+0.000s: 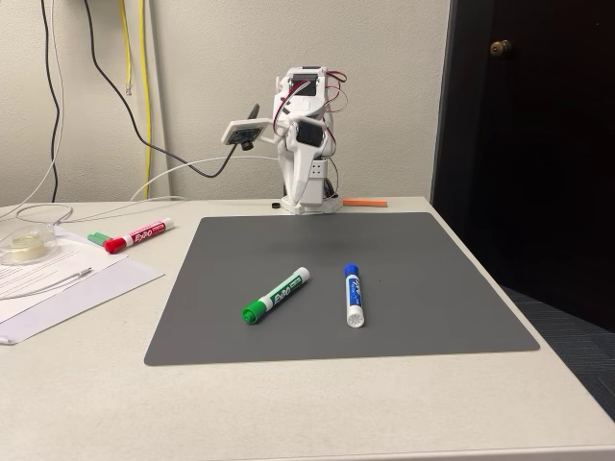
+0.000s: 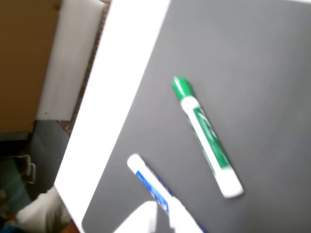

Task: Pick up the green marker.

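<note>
In the fixed view, the white arm (image 1: 306, 144) stands folded at the far edge of the worktop (image 1: 317, 408), behind a dark grey mat (image 1: 404, 279). Its hand (image 1: 252, 127) is raised well above the surface, and whether it is released or clenched cannot be told from here; it grasps nothing. The green marker (image 1: 276, 295) lies flat on the mat, slanted, with its green cap toward the near left. Just beside it on the right, apart from it, lies the blue marker (image 1: 353, 295), its blue cap pointing away toward the arm. Off the mat to the left, the red marker (image 1: 138, 234) rests on the worktop near some sheets of paper (image 1: 58, 283) and a clear tape roll (image 1: 27, 245). A small orange strip (image 1: 365, 203) lies by the arm's base. In the wrist view, blurred, the green marker (image 2: 206, 137) lies slantwise on the mat (image 2: 262, 63), cap at the upper left, and the blue marker (image 2: 150, 182) lies below it near the mat's edge, partly covered by a white part of the hand (image 2: 141, 218) at the bottom of the picture.
</note>
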